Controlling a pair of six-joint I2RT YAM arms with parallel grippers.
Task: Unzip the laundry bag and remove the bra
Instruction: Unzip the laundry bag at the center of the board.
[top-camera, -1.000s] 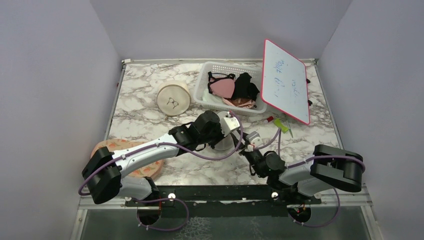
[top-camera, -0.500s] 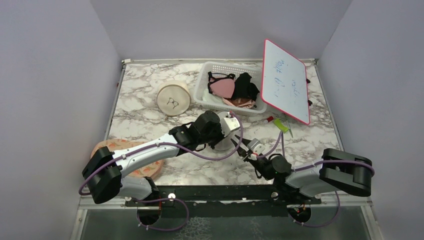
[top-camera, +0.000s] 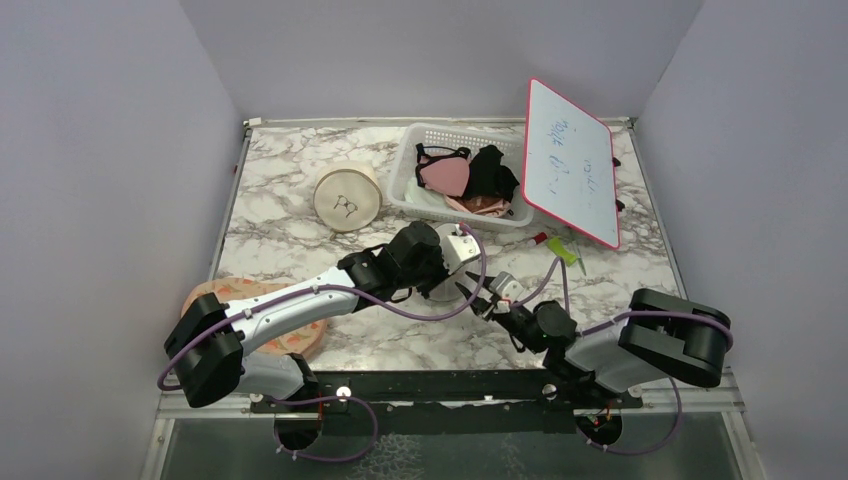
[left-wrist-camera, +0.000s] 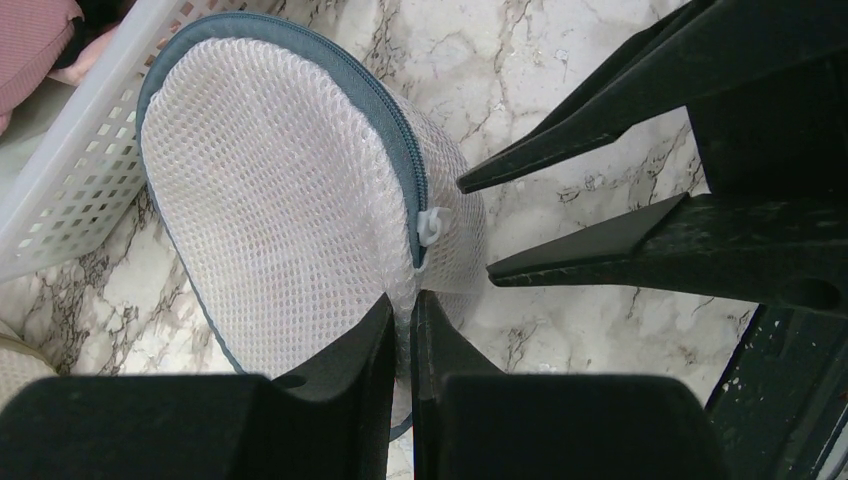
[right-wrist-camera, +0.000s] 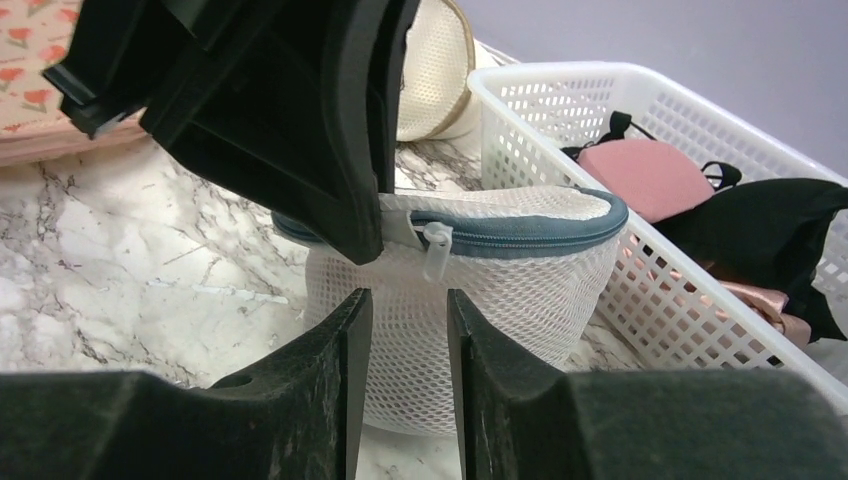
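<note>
Since half a second ago the right arm has drawn its elbow back in from the right edge of the overhead view, and the right gripper (top-camera: 470, 293) has crept a little leftward toward the bag; the left arm has not budged.

The laundry bag (left-wrist-camera: 280, 190) sits on the marble bench (top-camera: 290, 230) at the middle of the overhead view, mostly hidden there under the left arm, just beside the near wall of the white basket (right-wrist-camera: 560, 90). The left gripper (left-wrist-camera: 402, 300) is pinched tight on the bag's mesh, right below the small white zip pull (left-wrist-camera: 431, 225). The right gripper's jaws stand a little apart with nothing between them, their tips just to the right of the pull in the left wrist view and not touching it. From the right wrist view the grey-blue zip ring (right-wrist-camera: 530, 232) looks closed along the stretch to the right of the pull. Pink and black garments lie in the basket.
</note>
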